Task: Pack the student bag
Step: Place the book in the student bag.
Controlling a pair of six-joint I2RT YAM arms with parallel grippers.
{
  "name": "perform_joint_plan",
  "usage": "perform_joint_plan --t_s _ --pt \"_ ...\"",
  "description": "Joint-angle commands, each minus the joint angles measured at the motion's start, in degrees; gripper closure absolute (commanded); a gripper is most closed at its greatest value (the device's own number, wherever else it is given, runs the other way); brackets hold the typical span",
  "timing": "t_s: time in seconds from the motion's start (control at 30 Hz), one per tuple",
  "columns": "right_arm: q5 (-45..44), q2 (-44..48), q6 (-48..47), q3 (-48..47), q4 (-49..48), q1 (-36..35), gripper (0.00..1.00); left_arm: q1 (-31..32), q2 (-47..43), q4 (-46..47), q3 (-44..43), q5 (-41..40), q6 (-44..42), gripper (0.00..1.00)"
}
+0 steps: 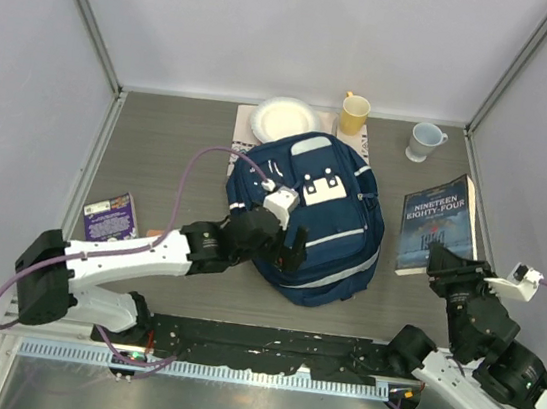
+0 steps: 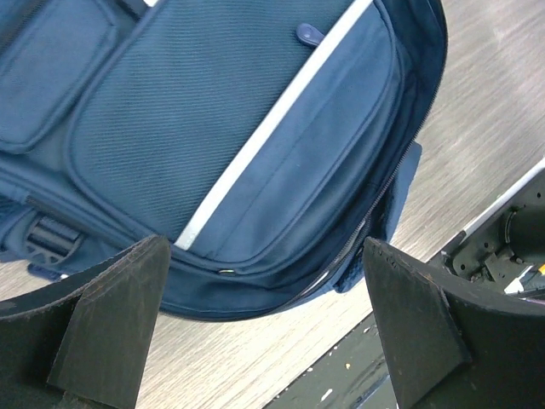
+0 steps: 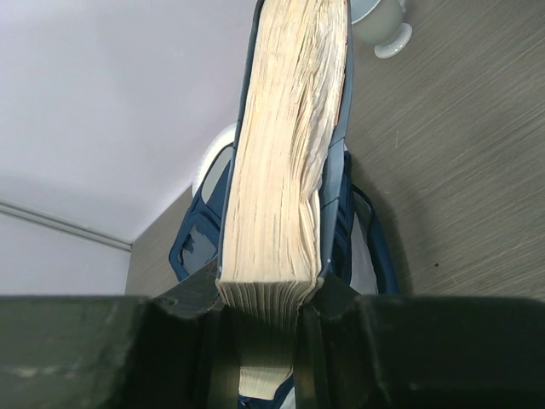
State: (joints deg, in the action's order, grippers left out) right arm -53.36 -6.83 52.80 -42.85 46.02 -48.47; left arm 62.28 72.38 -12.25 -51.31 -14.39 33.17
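Top external: navy backpack (image 1: pixel 335 238) mid-frame.
Left gripper (image 2: pixel 266 245): released, over backpack.
Right gripper (image 3: pixel 268 298): grasping Nineteen Eighty-Four paperback (image 1: pixel 436 218).

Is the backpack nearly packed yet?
Not nearly. Nothing shows as packed; the student bag looks zipped shut. In hand: the right gripper clamps the big book, the open left gripper hovers over the bag. Left: opening it, loading the book, maybe the purple book too.

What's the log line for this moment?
left end effector: open over backpack | right end effector: shut on book | book not yet in backpack
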Motion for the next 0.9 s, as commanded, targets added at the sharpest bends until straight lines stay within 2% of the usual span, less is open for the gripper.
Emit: perform_joint_plan --t_s 0.0,0.23,0.53,0.87 --pt "-3.41 1.12 0.90 -3.82 -2.34 -0.05 0.99 2.05 3.63 2.49 -4.41 -0.99 -1.53 0.00" --pt "-2.80 2.35 1.43 -4.08 -0.58 -0.05 0.99 3.81 8.03 2.41 -8.71 -0.28 -1.70 0.00" --pt "-2.62 2.79 1.61 -4.78 0.47 -0.05 0.99 4.34 8.83 1.62 -9.33 0.59 -2.75 0.01" --pt "-1.57 2.79 2.49 -4.61 0.48 -0.05 0.99 5.92 12.96 2.58 -11.27 9.99 -8.47 0.00"
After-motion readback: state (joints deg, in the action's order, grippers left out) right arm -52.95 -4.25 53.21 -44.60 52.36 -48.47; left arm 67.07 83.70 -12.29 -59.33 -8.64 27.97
